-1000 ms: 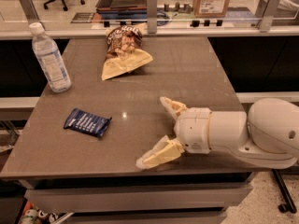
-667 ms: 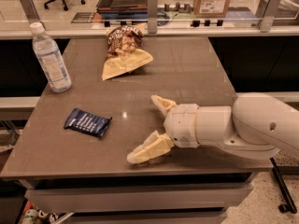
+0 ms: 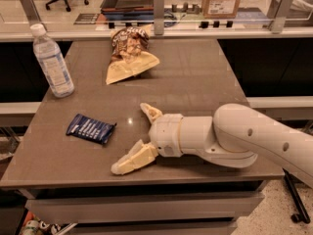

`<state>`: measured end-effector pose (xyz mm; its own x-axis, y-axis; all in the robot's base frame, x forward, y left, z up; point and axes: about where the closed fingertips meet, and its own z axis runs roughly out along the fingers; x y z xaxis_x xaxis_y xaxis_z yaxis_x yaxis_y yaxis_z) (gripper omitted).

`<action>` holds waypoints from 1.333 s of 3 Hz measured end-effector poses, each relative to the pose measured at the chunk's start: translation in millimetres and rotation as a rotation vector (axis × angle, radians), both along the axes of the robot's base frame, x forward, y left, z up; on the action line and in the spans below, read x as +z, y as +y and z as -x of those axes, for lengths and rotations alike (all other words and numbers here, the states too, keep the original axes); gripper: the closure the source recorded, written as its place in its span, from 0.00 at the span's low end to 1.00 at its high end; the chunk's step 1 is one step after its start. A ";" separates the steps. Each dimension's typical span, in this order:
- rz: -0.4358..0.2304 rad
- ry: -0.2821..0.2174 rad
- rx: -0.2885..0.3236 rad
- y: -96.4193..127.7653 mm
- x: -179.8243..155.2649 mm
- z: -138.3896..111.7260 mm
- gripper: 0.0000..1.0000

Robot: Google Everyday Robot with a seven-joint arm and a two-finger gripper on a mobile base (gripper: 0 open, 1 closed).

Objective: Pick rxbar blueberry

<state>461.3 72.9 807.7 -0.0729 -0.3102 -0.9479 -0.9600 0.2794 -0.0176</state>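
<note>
Your gripper [image 3: 129, 137] has its fingers [image 3: 137, 158] spread wide, and nothing is between them or touching them. One finger reaches toward the middle of the table [image 3: 195, 82]. The other angles down toward the table's front edge, in the lower middle of the frame. You cannot tell from here whether that lower finger touches the surface.

The blueberry bar [image 3: 91, 128] lies flat on the table in the lower left of the frame, just left of the open fingers and apart from them. Its long axis runs roughly left to right, with the right end tipped slightly toward the front edge. That right end points toward the gap between the fingers.

Your arm [image 3: 244, 136] comes in from the lower right edge and lies low and nearly level across the table, with the wrist facing left toward the bar.

A water bottle [image 3: 53, 62] stands upright in the upper left. A tan-and-brown snack bag [image 3: 129, 53] lies near the table's far edge, well apart from the bar.
</note>
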 end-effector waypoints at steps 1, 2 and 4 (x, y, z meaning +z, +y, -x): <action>-0.009 0.002 0.003 4.2 1.4 0.4 0.00; -0.009 0.002 0.003 4.2 1.9 0.4 0.00; -0.021 -0.071 0.015 28.3 30.1 13.2 0.00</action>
<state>448.1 101.2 837.8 -0.0007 -0.2912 -0.9567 -0.9607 0.2659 -0.0803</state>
